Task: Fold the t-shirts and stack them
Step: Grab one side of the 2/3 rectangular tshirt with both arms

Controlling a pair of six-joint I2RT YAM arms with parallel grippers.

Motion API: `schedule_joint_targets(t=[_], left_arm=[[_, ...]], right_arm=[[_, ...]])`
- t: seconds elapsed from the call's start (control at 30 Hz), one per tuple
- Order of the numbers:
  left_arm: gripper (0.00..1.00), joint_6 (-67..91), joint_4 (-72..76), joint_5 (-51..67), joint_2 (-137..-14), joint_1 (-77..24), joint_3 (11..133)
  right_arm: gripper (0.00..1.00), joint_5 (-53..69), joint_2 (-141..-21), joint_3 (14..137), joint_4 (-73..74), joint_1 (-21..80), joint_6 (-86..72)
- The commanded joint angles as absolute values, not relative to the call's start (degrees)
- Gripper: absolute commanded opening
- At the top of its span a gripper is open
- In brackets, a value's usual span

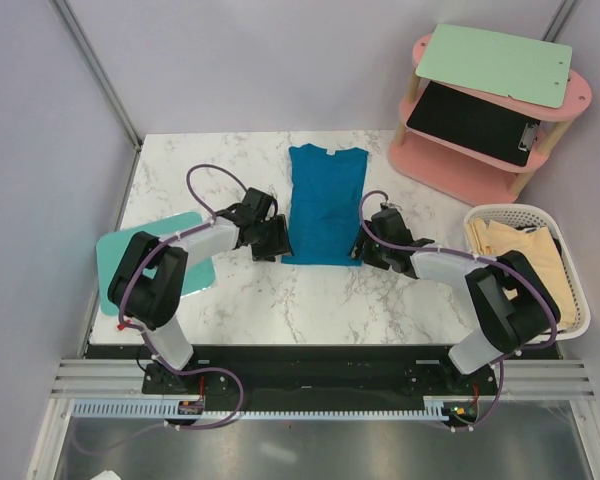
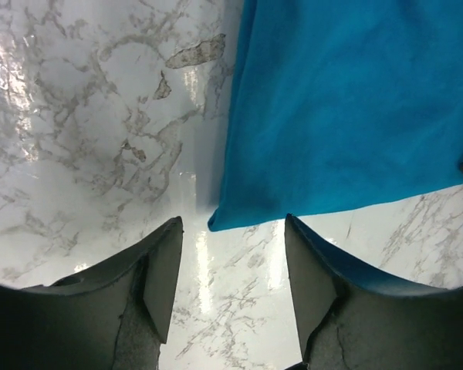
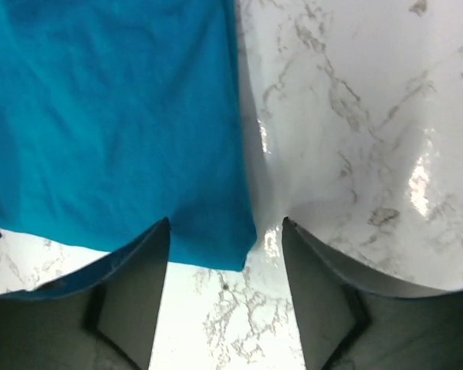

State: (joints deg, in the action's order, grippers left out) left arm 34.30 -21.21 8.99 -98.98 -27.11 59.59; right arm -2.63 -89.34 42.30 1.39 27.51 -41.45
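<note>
A teal-blue t-shirt (image 1: 323, 203) lies flat on the marble table (image 1: 280, 300), folded into a long strip with its collar at the far end. My left gripper (image 1: 277, 240) stands open at the strip's near left corner (image 2: 225, 220), which sits between the fingertips without touching them. At the near right corner (image 3: 235, 250) my right gripper (image 1: 363, 245) is open too, the corner lying between its fingers. Pale cream t-shirts (image 1: 515, 250) are piled in the white basket (image 1: 572, 290) on the right.
A mint-green board (image 1: 195, 268) lies on the table's left under the left arm. A pink three-level shelf (image 1: 450, 165) at the back right carries a mint clipboard (image 1: 495, 62) on top and a black one (image 1: 470, 122) below.
</note>
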Motion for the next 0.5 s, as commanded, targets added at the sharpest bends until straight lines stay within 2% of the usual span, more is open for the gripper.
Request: schedule_joint_targets(t=[0.0, 0.03, 0.07, 0.1, 0.17, 0.3, 0.47], left_arm=[[0.58, 36.74, -15.47, 11.34, -99.49, -27.68, 58.63], [0.53, 36.91, -15.12, 11.51, -99.75, -27.69, 58.45], [0.39, 36.83, -14.33, 11.95, -100.02, -27.77, 58.36], [0.28, 36.83, -14.24, 12.13, -100.45, -27.77, 58.36], [0.02, 36.91, -14.33, 12.22, -100.37, -28.04, 58.10], [0.02, 38.23, -14.33, 11.16, -97.04, -28.56, 53.80], [0.02, 40.60, -14.85, 12.65, -89.57, -30.14, 46.16]], right_arm=[[0.58, 4.48, -92.11, 39.73, -2.98, 27.60, -46.14], [0.53, 5.87, -92.37, 39.03, -4.73, 27.51, -46.58], [0.49, 6.32, -92.98, 38.76, -5.53, 27.60, -47.10], [0.35, 6.76, -93.25, 38.59, -5.97, 27.60, -47.20], [0.22, 9.04, -93.78, 38.41, -7.38, 27.69, -46.85], [0.02, 9.84, -92.20, 37.97, -5.46, 27.69, -45.62], [0.00, 11.42, -87.20, 35.60, -2.11, 28.04, -43.42]])
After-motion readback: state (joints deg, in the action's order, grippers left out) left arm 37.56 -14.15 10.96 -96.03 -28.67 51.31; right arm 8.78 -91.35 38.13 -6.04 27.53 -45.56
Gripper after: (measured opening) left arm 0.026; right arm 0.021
